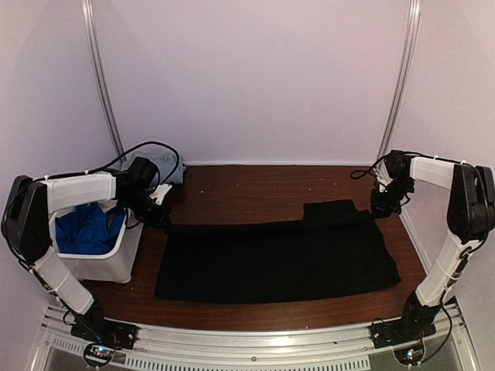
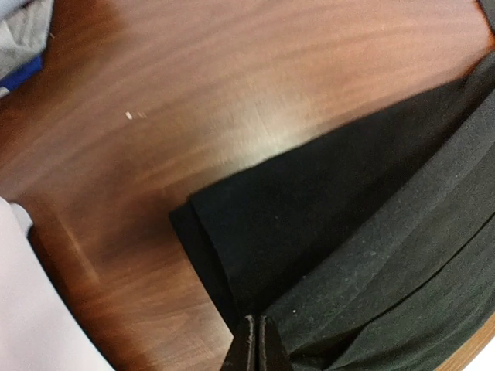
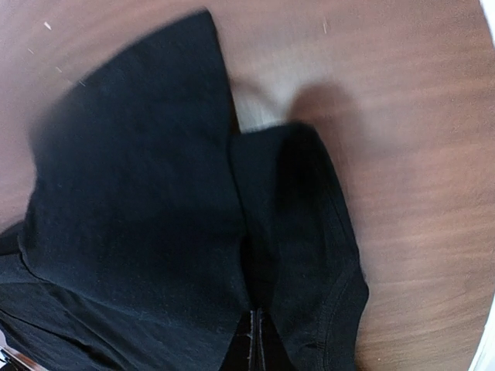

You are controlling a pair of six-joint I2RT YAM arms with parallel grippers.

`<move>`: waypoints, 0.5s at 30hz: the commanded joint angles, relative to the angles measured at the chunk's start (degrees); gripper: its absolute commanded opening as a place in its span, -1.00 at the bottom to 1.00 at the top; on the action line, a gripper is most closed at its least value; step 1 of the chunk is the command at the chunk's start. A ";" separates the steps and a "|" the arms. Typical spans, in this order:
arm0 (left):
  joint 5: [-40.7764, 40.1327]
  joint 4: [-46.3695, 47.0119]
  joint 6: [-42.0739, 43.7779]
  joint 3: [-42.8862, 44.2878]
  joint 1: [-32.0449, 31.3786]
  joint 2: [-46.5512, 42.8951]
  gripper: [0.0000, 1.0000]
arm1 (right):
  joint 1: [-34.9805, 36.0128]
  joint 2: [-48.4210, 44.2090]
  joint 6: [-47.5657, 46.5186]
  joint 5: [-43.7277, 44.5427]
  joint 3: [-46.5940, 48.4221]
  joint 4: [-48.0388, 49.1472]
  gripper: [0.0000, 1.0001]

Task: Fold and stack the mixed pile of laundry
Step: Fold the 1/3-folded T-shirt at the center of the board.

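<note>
My left jaws are pressed together on the black cloth (image 2: 363,232), pinching its far left corner, where the folded edge bunches toward the tips. My right jaws are likewise clamped on the cloth's far right corner, with fabric gathering into them. Between the two, the cloth lies spread across the middle of the bench (image 1: 255,189), a flap doubled over at its far right. Just left of it the white bin (image 1: 116,267) stands at the bench's left edge, under my left arm, with bright blue fabric (image 1: 85,228) heaped inside. A pale grey-blue piece (image 1: 166,166) lies at the far left corner, behind the bin and apart from the cloth.
</note>
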 commanded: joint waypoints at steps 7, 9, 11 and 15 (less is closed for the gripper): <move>-7.57 -0.48 -2.55 -3.49 -3.45 5.45 -1.00 | -0.44 3.14 0.43 3.97 -6.16 2.40 -1.00; -8.67 -0.53 -2.45 -3.21 -4.02 6.50 -1.00 | -0.44 3.70 0.29 4.06 -6.68 2.74 -1.00; -9.56 -0.57 -2.52 -2.91 -4.49 7.33 -1.00 | -0.44 4.36 0.19 3.88 -6.67 2.73 -1.00; -11.46 -0.58 -2.40 -2.84 -5.09 7.70 -1.00 | -0.44 4.55 -0.46 3.74 -6.71 2.24 -1.00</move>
